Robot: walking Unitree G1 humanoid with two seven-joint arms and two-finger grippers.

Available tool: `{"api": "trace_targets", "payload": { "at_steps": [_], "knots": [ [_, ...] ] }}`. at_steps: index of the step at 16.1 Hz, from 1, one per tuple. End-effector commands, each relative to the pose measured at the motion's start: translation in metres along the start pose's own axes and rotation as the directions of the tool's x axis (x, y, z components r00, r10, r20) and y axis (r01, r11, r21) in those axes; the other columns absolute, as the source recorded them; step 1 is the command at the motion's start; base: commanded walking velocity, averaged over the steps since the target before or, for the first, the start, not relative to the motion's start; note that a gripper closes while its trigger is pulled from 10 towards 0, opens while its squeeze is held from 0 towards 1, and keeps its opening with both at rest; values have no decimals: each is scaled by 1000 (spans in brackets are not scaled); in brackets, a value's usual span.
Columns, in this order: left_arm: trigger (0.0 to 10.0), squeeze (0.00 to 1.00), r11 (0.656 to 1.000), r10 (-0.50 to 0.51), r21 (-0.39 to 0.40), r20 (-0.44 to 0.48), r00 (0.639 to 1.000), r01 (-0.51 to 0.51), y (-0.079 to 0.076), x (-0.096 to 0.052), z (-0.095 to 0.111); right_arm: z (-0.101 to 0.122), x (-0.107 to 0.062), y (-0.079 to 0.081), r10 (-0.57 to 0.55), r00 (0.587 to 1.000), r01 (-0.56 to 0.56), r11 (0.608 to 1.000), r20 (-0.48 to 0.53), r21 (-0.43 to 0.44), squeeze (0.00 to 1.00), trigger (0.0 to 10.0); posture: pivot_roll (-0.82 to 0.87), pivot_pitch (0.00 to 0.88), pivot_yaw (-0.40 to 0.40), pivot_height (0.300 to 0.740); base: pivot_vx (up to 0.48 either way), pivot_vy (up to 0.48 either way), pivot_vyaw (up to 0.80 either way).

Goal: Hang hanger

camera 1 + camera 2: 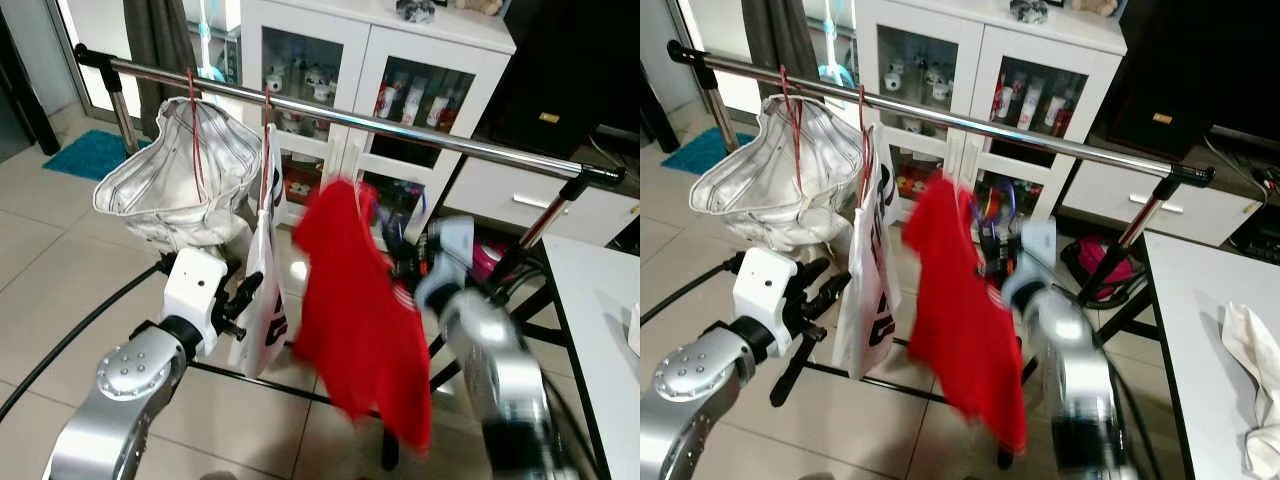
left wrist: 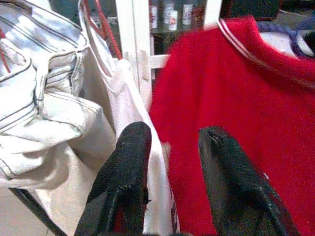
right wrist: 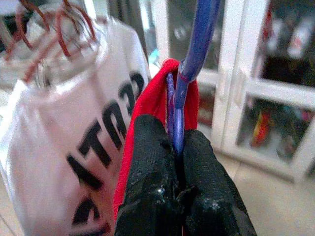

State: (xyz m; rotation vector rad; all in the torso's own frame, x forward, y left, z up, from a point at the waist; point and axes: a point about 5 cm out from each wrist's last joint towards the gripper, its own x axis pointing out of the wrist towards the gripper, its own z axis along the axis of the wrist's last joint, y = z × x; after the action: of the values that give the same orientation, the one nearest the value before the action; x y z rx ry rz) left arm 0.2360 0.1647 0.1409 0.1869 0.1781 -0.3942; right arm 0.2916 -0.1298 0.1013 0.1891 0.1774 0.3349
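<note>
A red shirt (image 1: 360,310) hangs on a blue hanger (image 3: 194,44), blurred by motion, just below the steel rail (image 1: 400,127). My right gripper (image 3: 173,130) is shut on the hanger's blue wire at the shirt's collar. The hanger's hook (image 1: 998,200) sits under the rail, not over it. My left gripper (image 2: 173,132) is open beside a white printed T-shirt (image 1: 262,290), which hangs from the rail on a red hanger. Further left on the rail, a white denim garment (image 1: 180,190) hangs on another red hanger.
A white cabinet (image 1: 330,60) with glass doors stands behind the rack. A white table (image 1: 600,300) at the right carries a crumpled cloth (image 1: 1250,360). The rack's black base bars (image 1: 270,380) cross the tiled floor. A teal mat (image 1: 90,150) lies far left.
</note>
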Motion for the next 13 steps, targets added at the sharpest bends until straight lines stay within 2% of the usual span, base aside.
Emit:
{"api": "trace_targets", "payload": {
  "at_steps": [1,3,4,8,13],
  "knots": [
    [10000,0,1000,15,-8,10,1000,-15,-1,-1,2,11,-7,-7,-81,996,81,997,42,11,0,0,-4,0,-134,740,0,0,0],
    [10000,0,1000,17,-13,9,1000,-17,-1,-2,2,8,-12,-11,-141,990,140,989,19,40,0,392,-8,0,-132,740,0,0,0],
    [10000,0,1000,20,-20,9,1000,-20,-1,-2,2,7,-15,-13,-173,985,173,984,-3,50,0,10000,-9,0,-126,740,0,0,0],
    [10000,0,1000,16,-24,10,1000,-15,2,-2,3,7,-20,-9,-165,986,167,985,-39,43,0,10000,-14,0,-116,740,0,0,0],
    [10000,0,1000,8,-27,17,1000,-8,1,-1,5,6,-22,-9,-168,984,171,984,-57,47,0,10000,-18,0,-120,740,-271,0,0]
  ]
}}
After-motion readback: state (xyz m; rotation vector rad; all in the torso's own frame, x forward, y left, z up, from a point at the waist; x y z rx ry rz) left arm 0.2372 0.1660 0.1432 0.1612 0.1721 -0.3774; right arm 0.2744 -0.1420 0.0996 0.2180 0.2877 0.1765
